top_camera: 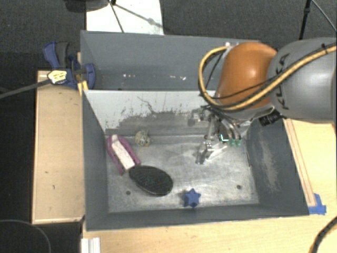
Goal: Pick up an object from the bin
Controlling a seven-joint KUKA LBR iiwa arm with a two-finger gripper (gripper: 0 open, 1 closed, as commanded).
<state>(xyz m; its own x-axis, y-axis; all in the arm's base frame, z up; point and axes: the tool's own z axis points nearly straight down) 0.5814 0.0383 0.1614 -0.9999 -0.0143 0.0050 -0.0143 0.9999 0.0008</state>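
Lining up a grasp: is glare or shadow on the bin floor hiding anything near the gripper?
Camera view: a pale sheen streaks the bin floor left of the gripper, covering no object; the black brush, blue star and small greyish lump lie evenly lit outside it.

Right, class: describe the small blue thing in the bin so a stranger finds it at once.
Look at the grey metal bin, along its front wall. Just right of the black oval brush lies a small star-shaped piece. It alone is blue and pointed.
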